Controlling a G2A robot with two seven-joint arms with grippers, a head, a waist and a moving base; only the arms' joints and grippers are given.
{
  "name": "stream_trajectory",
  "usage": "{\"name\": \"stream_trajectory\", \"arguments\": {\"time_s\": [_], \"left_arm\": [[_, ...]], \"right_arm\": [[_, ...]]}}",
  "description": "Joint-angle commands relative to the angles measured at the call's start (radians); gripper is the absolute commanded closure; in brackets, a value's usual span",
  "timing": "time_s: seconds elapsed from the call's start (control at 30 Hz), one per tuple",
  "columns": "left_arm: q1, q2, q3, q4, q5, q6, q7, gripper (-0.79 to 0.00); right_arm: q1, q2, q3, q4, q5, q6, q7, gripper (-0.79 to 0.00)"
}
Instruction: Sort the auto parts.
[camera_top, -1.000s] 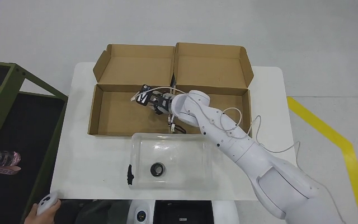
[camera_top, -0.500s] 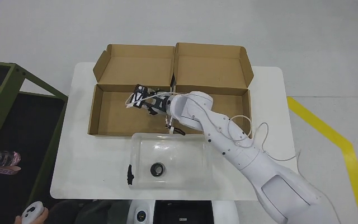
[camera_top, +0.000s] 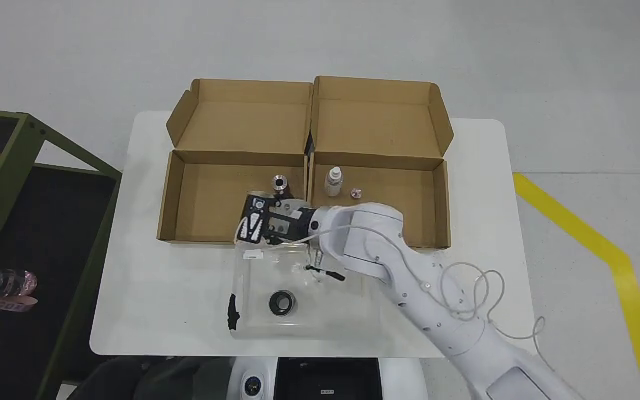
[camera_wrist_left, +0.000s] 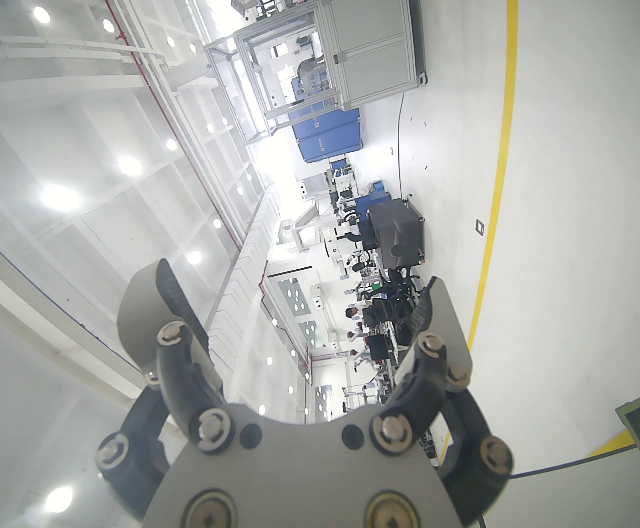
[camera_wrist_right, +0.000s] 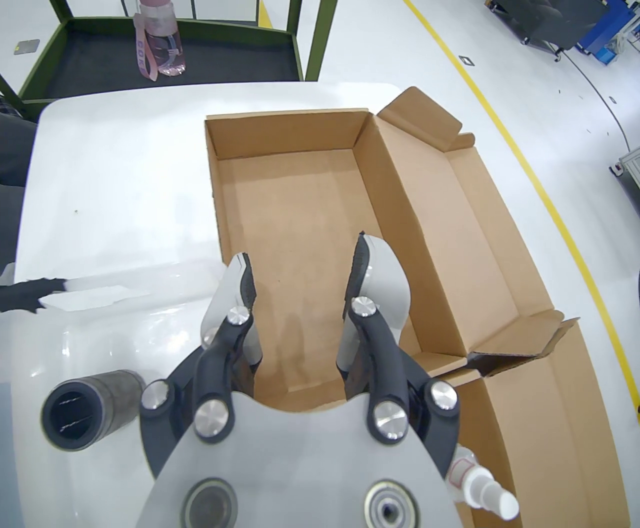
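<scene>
One dark metal sleeve (camera_wrist_right: 87, 415) lies near the right hand (camera_wrist_right: 303, 262), its fingers apart.

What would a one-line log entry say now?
right fingers: open, empty, over cardboard box | left fingers: open, empty | metal sleeve: in clear bin

Over the last 1 second the right gripper (camera_top: 246, 228) has pulled back from the far-middle of the left box (camera_top: 200, 200) to the box's near wall, beside the clear bin (camera_top: 370, 290). With the arm swung away, a small metal cylinder (camera_top: 278, 184) shows on the left box's floor, and 2 items, a white bottle (camera_top: 333, 181) and a tiny part (camera_top: 355, 190), show in the right box (camera_top: 410, 200).
</scene>
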Motion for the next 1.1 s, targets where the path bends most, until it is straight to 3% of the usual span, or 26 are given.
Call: {"name": "stream_trajectory", "arguments": {"time_s": [0.0,0.47,0.93,1.0,1.03,1.07], "left_arm": [[0.000,0.000,0.000,0.000,0.000,0.000,0.000,-0.785],[0.000,0.000,0.000,0.000,0.000,0.000,0.000,-0.785],[0.000,0.000,0.000,0.000,0.000,0.000,0.000,-0.785],[0.000,0.000,0.000,0.000,0.000,0.000,0.000,-0.785],[0.000,0.000,0.000,0.000,0.000,0.000,0.000,-0.785],[0.000,0.000,0.000,0.000,0.000,0.000,0.000,-0.785]], "right_arm": [[-0.042,0.010,0.013,-0.045,-0.009,-0.019,0.001,-0.369],[-0.294,0.072,0.057,-0.257,-0.116,-0.158,0.000,-0.369],[-0.372,0.098,-0.011,-0.246,-0.232,-0.212,-0.032,-0.379],[-0.376,0.101,-0.017,-0.245,-0.241,-0.219,-0.033,-0.425],[-0.378,0.102,-0.019,-0.245,-0.247,-0.219,-0.032,-0.517],[-0.381,0.104,-0.020,-0.244,-0.249,-0.220,-0.035,-0.545]]}}
